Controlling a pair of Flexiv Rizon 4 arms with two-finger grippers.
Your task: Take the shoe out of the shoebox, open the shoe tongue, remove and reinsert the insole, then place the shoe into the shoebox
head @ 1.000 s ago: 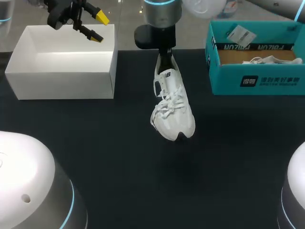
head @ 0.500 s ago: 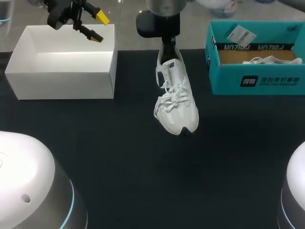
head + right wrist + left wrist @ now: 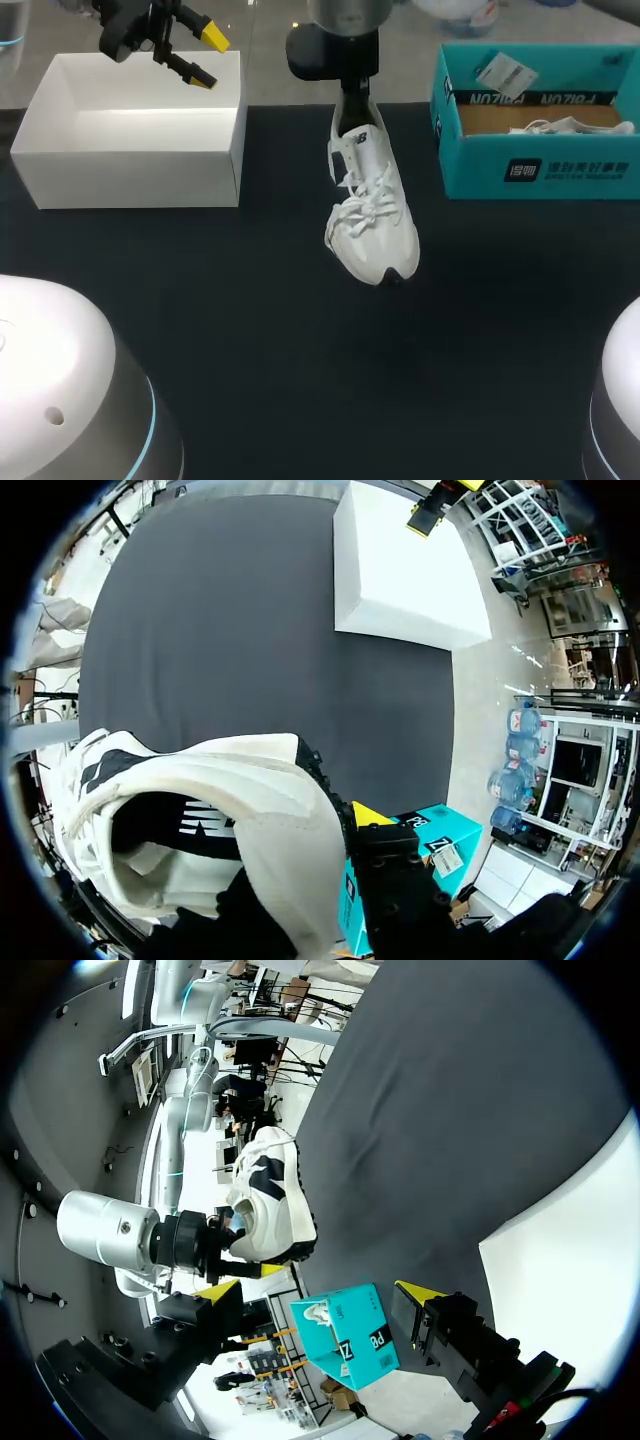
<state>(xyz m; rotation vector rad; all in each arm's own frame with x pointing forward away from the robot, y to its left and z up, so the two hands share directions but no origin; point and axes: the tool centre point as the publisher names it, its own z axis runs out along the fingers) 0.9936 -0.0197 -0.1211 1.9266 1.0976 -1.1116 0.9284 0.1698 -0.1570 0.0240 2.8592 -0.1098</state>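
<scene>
Stretching between box (image 3: 130, 150) and shoebox (image 3: 540, 172) lies black tabletop (image 3: 300, 380).

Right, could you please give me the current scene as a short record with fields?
shoe: white, held by its heel, sole down over the table
right gripper: shut on the shoe's heel
left gripper: open, empty, above the white box
teal shoebox: open, on the table's right side, white laces showing inside
</scene>
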